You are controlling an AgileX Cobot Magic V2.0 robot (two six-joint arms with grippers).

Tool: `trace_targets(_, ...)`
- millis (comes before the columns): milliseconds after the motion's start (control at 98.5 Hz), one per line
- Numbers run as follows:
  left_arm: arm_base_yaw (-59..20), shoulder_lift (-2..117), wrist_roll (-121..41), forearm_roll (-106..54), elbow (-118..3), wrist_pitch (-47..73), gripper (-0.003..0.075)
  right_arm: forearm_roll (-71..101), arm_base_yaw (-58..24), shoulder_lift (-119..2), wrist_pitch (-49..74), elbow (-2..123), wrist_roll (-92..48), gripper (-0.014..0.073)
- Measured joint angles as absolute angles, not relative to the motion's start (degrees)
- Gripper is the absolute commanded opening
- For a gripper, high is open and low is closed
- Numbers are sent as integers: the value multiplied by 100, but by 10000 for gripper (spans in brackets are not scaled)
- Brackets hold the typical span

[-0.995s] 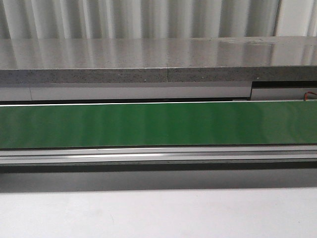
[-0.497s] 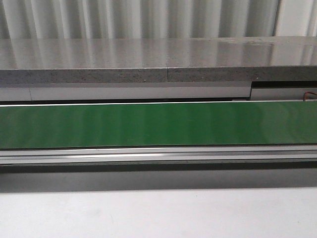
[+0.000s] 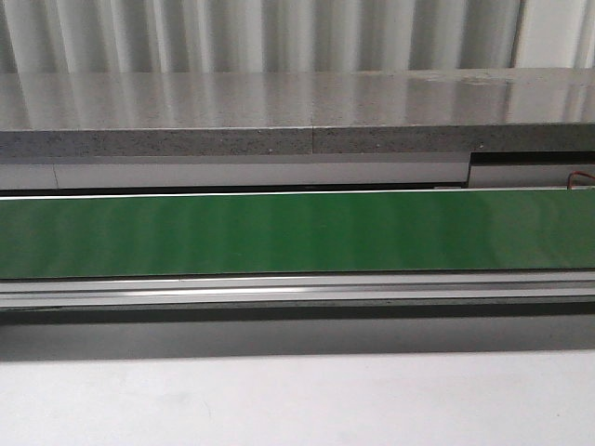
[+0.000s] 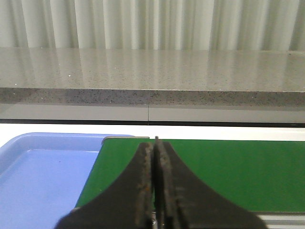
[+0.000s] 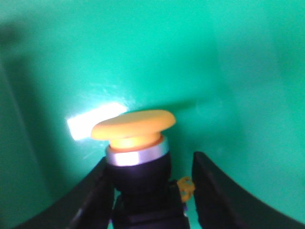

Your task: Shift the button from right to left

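The button (image 5: 133, 125) shows only in the right wrist view: a yellow-orange round cap, a silver ring and a black collar, lying on its side on a green surface (image 5: 214, 71). My right gripper (image 5: 150, 160) is open with its jaws on either side of the collar. One finger (image 5: 97, 186) touches or nearly touches the collar; the other finger (image 5: 214, 186) stands apart from it. My left gripper (image 4: 155, 143) is shut and empty above the green belt (image 4: 238, 171). Neither gripper nor the button shows in the front view.
A long green belt (image 3: 297, 232) runs left to right with a metal rail (image 3: 297, 290) in front and a grey stone ledge (image 3: 279, 111) behind. A light blue tray (image 4: 43, 176) lies at the belt's end beside my left gripper.
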State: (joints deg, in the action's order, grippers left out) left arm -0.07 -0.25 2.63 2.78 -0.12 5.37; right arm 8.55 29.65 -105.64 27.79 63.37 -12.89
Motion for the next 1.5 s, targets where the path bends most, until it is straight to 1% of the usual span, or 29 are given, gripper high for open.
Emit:
trace_targets(234,-7,-25,263,278,-12,537,-20,1007,2881,-9516,3166,6337,-1300,220)
trace_targets(345,-7,-25,263,278,-12,537,-20,1072,2625,-9174,3410,6337,-1300,220)
trace_targets(487,-7,-25,263,278,-12,537,-20,1106,2129,-9056,3686,6337,-1300,220)
trace_targets(497,-7,-25,263,278,-12,537,-20,1549,814,-9047,3881,6326,-1300,654)
trace_targets(508,-7,-25,263,278,-12,537,-20,1558,814,-8462,3781,6318,-1527,654)
trace_targets(518,-7,-25,263,278,-12,537,-20,1558,814,-8390,3783,6318,-1571,654)
trace_targets(731,-7,-25,263,278,-12,537,-20,1558,814,-7168,3478,5915,-1816,654)
trace_targets(944,-7,-25,263,278,-12,537,-20,1558,814,-5706,3177,4890,-1837,654)
trace_targets(1117,-7,-25,263,278,-12,537,-20,1558,814,-4578,3147,3978,-1837,654)
trace_targets(1279,-7,-25,263,278,-12,537,-20,1558,814,-3649,3159,3384,-1839,650)
trace_targets(1350,-7,-25,263,278,-12,537,-20,1558,814,-3292,3210,3210,-1849,612)
trace_targets(1391,-7,-25,263,278,-12,537,-20,1558,814,-3144,3226,3134,-1849,565)
trace_targets(1442,-7,-25,263,278,-12,537,-20,1558,814,-2964,3240,3082,-1849,489)
trace_targets(1472,-7,-25,263,278,-12,537,-20,1558,814,-2856,3250,3051,-1849,420)
trace_targets(1492,-7,-25,263,278,-12,537,-20,1558,814,-2803,3260,3054,-1849,391)
trace_targets(1503,-7,-25,263,278,-12,537,-20,1558,814,-2787,3260,3054,-1849,360)
